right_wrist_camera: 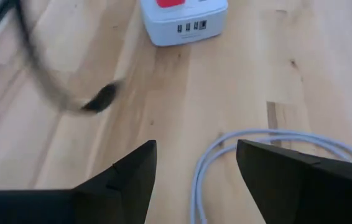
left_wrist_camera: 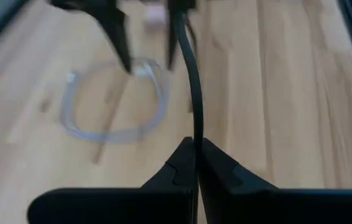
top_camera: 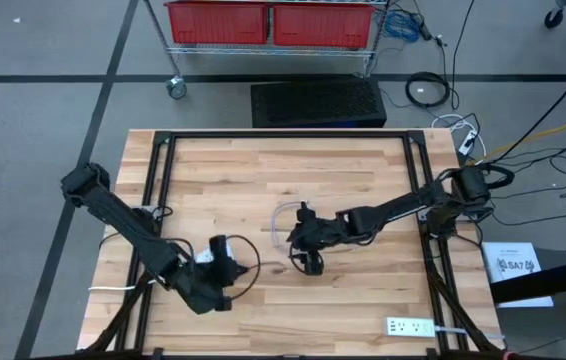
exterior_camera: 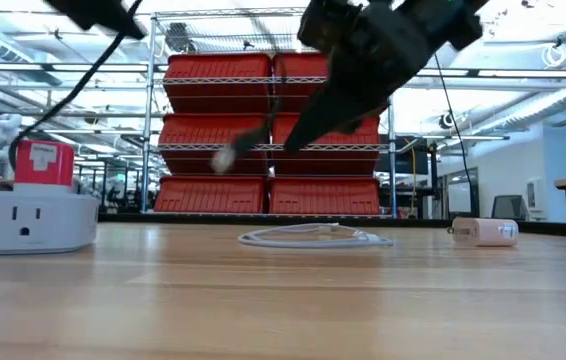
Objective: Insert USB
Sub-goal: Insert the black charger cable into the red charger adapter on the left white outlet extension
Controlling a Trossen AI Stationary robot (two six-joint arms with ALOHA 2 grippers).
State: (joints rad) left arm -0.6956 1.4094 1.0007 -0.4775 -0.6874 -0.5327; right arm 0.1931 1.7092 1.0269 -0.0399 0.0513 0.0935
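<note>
My left gripper stands near the table's front left, shut on a black cable. The cable's dark plug end hangs free in the air, blurred, beside a white hub that has a red top and a row of USB ports facing my right gripper. The hub rests flat on the wooden table. My right gripper is open at the table's middle, above the near part of a white cable coil; it holds nothing. My left gripper pinches the black cable between its two fingers, at their free ends. The cable runs on forward past the fingertips and curves away, clear of the table. How far the held spot is from the plug, I cannot tell.
The white cable coil lies flat between the two grippers. A small pink charger block sits on the table right of the coil. A white power strip lies by the front right edge. Dark frame rails border the table.
</note>
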